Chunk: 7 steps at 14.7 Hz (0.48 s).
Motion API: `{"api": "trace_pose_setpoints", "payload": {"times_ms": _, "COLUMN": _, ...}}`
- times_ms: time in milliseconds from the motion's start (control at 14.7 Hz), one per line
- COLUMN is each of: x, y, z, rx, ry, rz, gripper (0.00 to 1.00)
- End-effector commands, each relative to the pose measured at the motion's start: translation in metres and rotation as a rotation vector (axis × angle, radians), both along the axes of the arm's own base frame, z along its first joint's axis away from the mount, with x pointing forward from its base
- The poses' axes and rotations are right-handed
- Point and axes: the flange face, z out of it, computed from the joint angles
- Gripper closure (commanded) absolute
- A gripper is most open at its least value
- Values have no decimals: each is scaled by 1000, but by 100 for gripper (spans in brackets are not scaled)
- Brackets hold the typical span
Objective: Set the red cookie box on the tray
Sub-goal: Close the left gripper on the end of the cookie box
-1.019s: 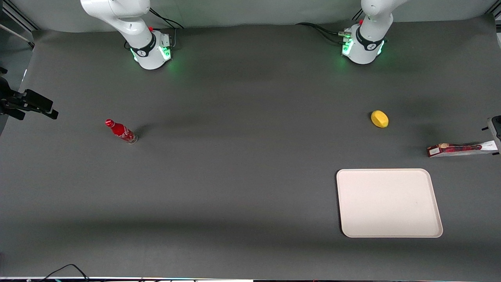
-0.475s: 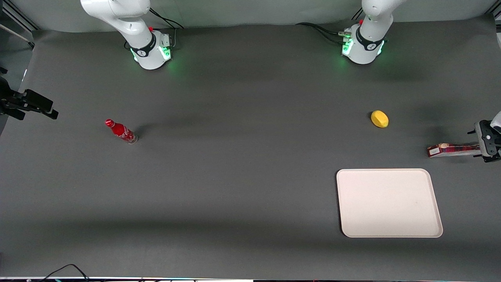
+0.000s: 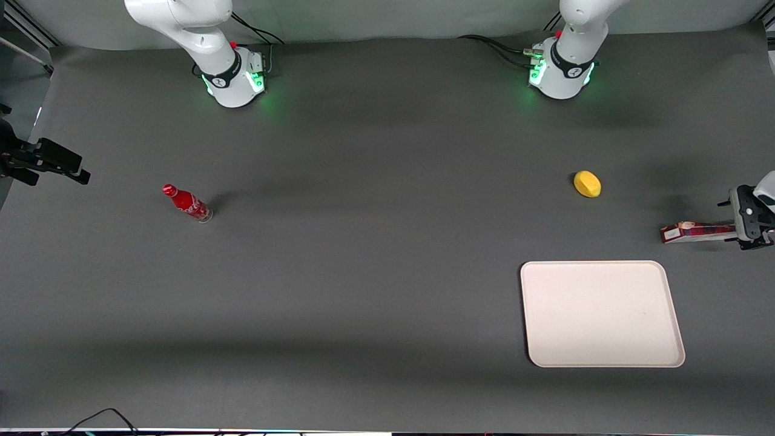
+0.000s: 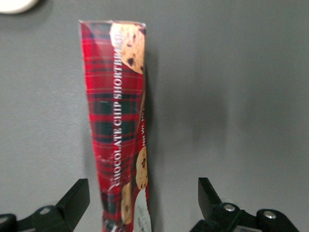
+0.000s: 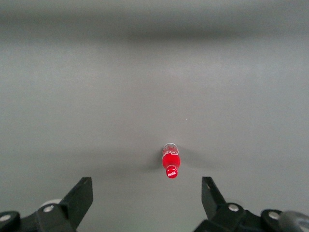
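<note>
A wide dark grey table (image 3: 363, 272) is seen from the front. Toward the parked arm's end, a small red bottle (image 3: 186, 203) stands alone, well apart from everything else and no part of this job.

Toward the working arm's end, a yellow lemon-like object (image 3: 587, 183) lies by itself. Nearer the camera than it sits the tray (image 3: 602, 313), a large cream-white rectangle with rounded corners and a low rim. Nothing rests on it.

At the working arm's edge of the table lies the red cookie box (image 3: 696, 231), a long slim tartan carton, farther from the camera than the tray and not touching it. It still lies on the table. The gripper (image 3: 749, 225) is at the box's outer end.

In the left wrist view, the red cookie box (image 4: 120, 125) runs lengthwise between the two black fingers (image 4: 72, 203), its white label end closest to the camera. The fingers are spread wide, with a clear gap between each finger and the carton's sides, so nothing is grasped.

Judged from this, the task is at an early stage: the approach looks nearly complete, while closing on the box, lifting it, carrying it to the tray and setting it down are all still to do.
</note>
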Motion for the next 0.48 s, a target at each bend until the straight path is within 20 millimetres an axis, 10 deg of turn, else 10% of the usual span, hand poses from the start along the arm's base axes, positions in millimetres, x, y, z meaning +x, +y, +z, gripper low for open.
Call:
{"api": "trace_pose_setpoints", "payload": {"times_ms": 0, "x": -2, "y": 4, "z": -5, "rx": -20, "ry": -9, "rz": -14, "gripper": 0}}
{"api": "trace_pose_setpoints", "payload": {"times_ms": 204, "x": 1, "y": 4, "z": -7, "rx": -12, "ry": -25, "rz": -16, "gripper": 5}}
{"api": "trace_pose_setpoints", "payload": {"times_ms": 407, "x": 3, "y": 4, "z": -10, "rx": -8, "ry": -32, "rz": -19, "gripper": 43}}
